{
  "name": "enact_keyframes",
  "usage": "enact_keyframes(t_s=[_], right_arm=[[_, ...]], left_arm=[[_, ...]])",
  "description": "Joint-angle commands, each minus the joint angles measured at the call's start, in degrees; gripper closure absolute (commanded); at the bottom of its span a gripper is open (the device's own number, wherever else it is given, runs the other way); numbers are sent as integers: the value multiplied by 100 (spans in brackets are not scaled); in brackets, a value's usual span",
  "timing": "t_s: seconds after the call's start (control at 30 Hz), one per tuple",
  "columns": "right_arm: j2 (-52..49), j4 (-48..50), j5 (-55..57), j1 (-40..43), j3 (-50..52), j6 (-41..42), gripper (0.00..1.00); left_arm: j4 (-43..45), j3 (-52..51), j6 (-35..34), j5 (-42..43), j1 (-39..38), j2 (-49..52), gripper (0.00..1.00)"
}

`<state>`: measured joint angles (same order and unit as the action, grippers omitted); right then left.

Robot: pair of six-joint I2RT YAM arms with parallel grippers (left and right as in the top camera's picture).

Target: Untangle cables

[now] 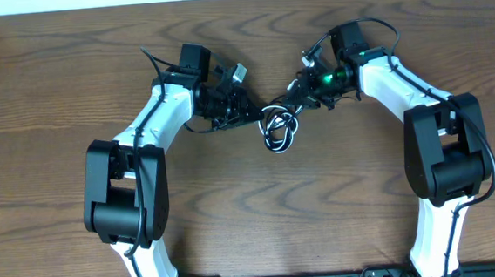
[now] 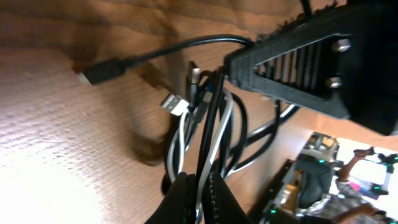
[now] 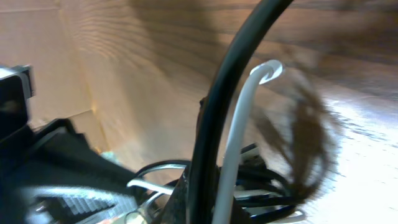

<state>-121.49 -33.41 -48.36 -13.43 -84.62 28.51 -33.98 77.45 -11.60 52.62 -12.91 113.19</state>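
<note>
A tangled bundle of cables (image 1: 277,128), thin black cords and one white, is held over the table's middle between my two arms. My left gripper (image 1: 244,111) is shut on the cables from the left; in the left wrist view its gripper (image 2: 200,200) pinches a black and a white strand, with the cables (image 2: 208,130) looping away from it. A black plug (image 2: 99,71) and a white plug (image 2: 174,102) are held up off the wood with the cables. My right gripper (image 1: 299,93) is shut on the cables from the right, where a black cable (image 3: 217,118) and a white cable (image 3: 241,130) run out of the gripper (image 3: 214,210).
The wooden table (image 1: 52,91) spreads all round the bundle. In the left wrist view the right arm's black finger (image 2: 298,68) hangs close over the cables. The left arm's gripper body (image 3: 56,180) fills the lower left of the right wrist view.
</note>
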Motion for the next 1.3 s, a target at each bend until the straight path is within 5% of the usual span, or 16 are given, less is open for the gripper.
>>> enact_keyframes(t_s=[0.0,0.33,0.5,0.6,0.83,1.27], right_arm=[[-24,-50,417,-81,-9,17,99],[-24,168,1069,-306,-9,470,99],[-24,387,732,-433,-9,275,99],[-24,402,435,-468,-9,57,99],[-24,420,422,-426,-9,146,99],[-24,894,-498,-391,-9,319,99]], left_arm=[[26,-52,-369,243,24,-37,93],[22,-52,-431,586,-66,-39,92],[-20,-52,-348,7,-203,-37,91],[-70,-52,-297,-378,-295,-37,67],[-208,-55,15,-599,-358,-35,42],[-262,-186,422,-509,-577,-33,40]])
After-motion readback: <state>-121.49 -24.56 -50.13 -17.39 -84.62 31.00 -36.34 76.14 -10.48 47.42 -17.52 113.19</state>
